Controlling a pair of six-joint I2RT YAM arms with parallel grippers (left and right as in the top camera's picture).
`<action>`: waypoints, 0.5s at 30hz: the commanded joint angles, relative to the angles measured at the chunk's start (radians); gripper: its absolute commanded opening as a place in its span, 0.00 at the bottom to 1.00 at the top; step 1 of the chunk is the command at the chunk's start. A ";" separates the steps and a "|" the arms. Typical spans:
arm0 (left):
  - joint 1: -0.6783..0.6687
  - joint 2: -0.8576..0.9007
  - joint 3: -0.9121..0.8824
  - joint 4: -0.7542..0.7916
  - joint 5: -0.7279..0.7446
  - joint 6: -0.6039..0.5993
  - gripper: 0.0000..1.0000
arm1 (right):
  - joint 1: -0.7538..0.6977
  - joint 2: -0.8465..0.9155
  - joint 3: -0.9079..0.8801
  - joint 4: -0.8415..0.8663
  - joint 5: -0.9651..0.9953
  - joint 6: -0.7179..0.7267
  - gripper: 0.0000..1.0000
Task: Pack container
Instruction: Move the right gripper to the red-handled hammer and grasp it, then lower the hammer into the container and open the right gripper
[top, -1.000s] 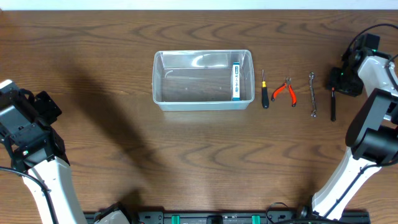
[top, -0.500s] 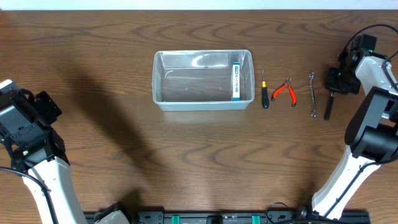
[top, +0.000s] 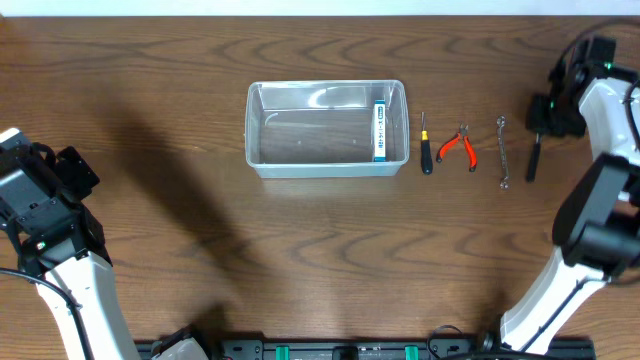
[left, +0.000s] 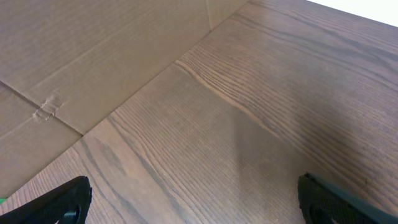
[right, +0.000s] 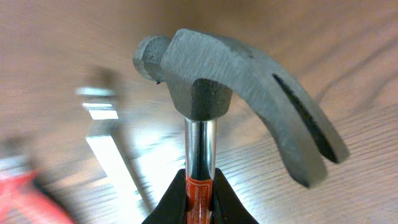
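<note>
The clear plastic container sits at the table's middle back, with a small blue-and-white box standing inside at its right end. My right gripper is at the far right, shut on a hammer held above the table. In the right wrist view its grey claw head and chrome shaft rise from between my shut fingers. My left gripper is open and empty over bare table at the far left; only its two fingertips show.
Right of the container lie a black-handled screwdriver, red-handled pliers and a silver wrench. The wrench and pliers show blurred in the right wrist view. Cardboard borders the table's left edge.
My right gripper has moved toward the back with the hammer, lifting it off the table. The left arm has not moved.
</note>
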 joint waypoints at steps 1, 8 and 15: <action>0.005 0.005 0.018 0.000 -0.008 0.014 0.98 | 0.117 -0.193 0.056 0.015 -0.100 -0.084 0.01; 0.005 0.005 0.018 0.000 -0.008 0.014 0.98 | 0.474 -0.300 0.056 0.071 -0.109 -0.372 0.01; 0.005 0.005 0.018 0.000 -0.008 0.014 0.98 | 0.762 -0.208 0.056 0.201 -0.109 -0.771 0.01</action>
